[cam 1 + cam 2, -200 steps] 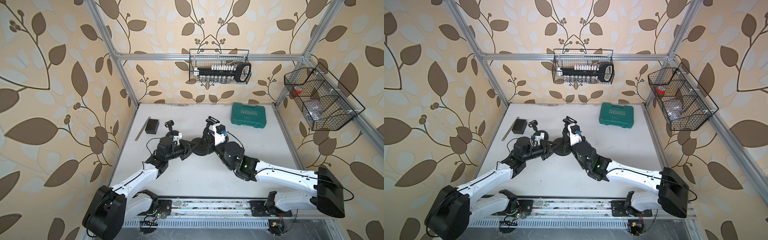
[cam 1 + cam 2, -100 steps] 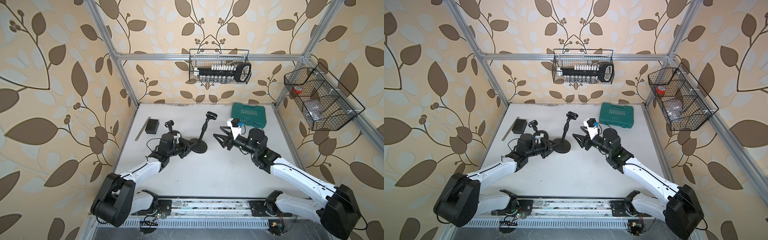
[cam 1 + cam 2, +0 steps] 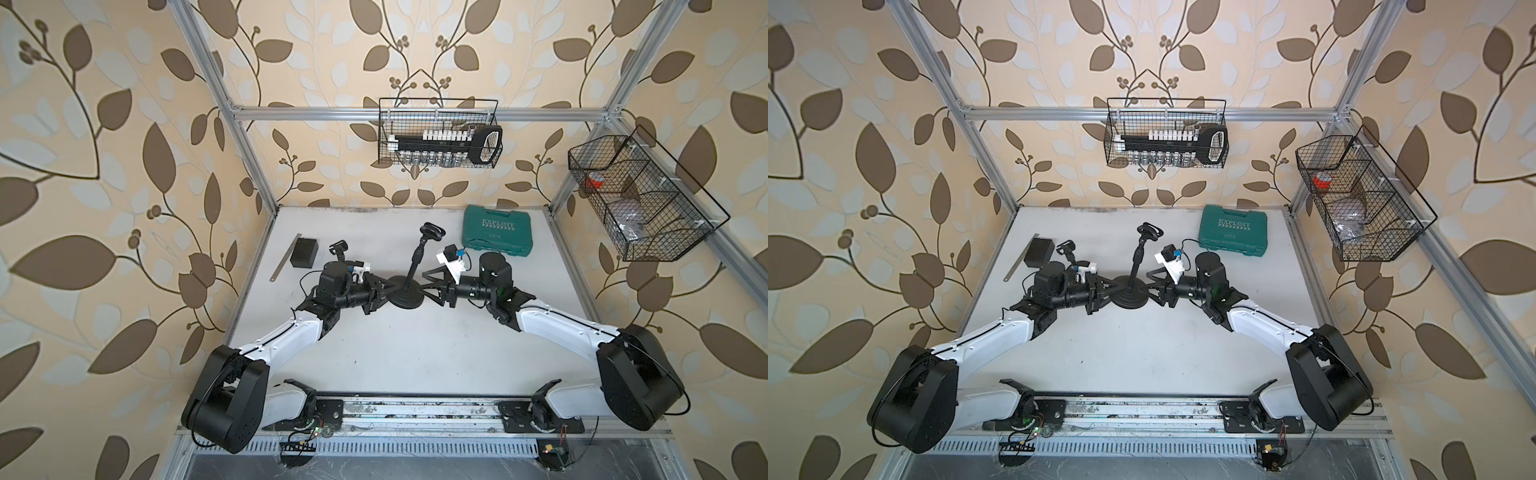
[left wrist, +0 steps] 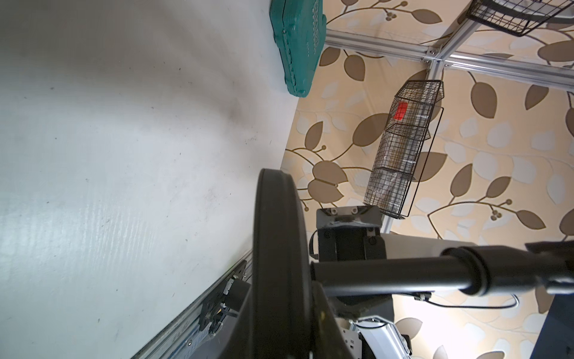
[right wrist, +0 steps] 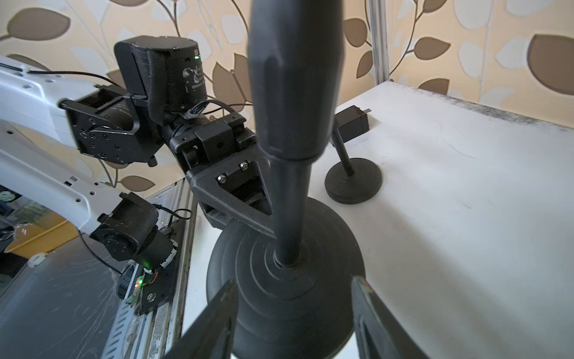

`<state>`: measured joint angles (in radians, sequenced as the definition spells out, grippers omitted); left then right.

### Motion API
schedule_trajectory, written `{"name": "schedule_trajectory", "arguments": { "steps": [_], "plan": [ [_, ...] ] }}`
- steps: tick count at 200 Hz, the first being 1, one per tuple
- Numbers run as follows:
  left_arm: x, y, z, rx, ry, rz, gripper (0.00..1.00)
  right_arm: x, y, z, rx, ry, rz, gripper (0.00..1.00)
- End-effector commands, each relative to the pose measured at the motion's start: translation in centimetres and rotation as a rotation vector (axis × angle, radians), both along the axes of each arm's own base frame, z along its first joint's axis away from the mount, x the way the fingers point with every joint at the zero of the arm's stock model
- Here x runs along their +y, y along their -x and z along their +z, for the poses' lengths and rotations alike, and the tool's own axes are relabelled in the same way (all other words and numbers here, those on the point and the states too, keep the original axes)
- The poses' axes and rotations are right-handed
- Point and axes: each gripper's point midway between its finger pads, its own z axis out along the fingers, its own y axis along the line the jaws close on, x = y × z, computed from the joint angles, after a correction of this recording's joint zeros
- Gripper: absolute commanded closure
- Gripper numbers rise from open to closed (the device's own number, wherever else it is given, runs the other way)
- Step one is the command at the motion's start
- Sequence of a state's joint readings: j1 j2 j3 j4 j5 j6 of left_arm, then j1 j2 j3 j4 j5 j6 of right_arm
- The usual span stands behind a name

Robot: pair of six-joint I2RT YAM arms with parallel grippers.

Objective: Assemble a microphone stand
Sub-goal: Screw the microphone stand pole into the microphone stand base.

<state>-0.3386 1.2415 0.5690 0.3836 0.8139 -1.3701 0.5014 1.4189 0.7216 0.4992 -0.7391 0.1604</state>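
Our left gripper point(image 3: 386, 291) is clamped shut on the base of the black round-based microphone stand point(image 3: 417, 259). Across the stand, our right gripper point(image 3: 427, 286) stands half-open and holds nothing.

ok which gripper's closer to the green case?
Right. The right gripper, open, sits beside the stand base on the green case side; the left gripper grips the stand base from the opposite side, farther away.

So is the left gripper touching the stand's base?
Touching. In the left wrist view the left gripper is shut on the base, pinching its rim from both sides.
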Motion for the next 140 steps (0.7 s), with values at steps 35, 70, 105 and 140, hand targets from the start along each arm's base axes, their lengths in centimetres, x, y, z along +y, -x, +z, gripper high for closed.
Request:
{"name": "schedule_trajectory", "arguments": {
  "steps": [35, 70, 105, 140],
  "plan": [
    [-0.9, -0.2, 4.6, -0.138, 0.07, -0.084, 1.0, 1.9, -0.8, 3.7, -0.08, -0.116, 0.075, 0.56],
    [-1.1, -0.5, 4.4, -0.133, 0.073, -0.087, 1.0, 2.6, -1.3, 3.5, -0.07, -0.143, 0.057, 0.64],
    [-1.2, -0.9, 4.1, -0.124, 0.092, -0.082, 1.0, 3.1, -1.9, 2.6, -0.049, -0.153, 0.017, 0.79],
    [-1.0, -1.2, 3.9, -0.125, 0.091, -0.053, 1.0, 3.4, -1.9, 1.6, -0.057, -0.139, -0.048, 1.0]
  ]
}}
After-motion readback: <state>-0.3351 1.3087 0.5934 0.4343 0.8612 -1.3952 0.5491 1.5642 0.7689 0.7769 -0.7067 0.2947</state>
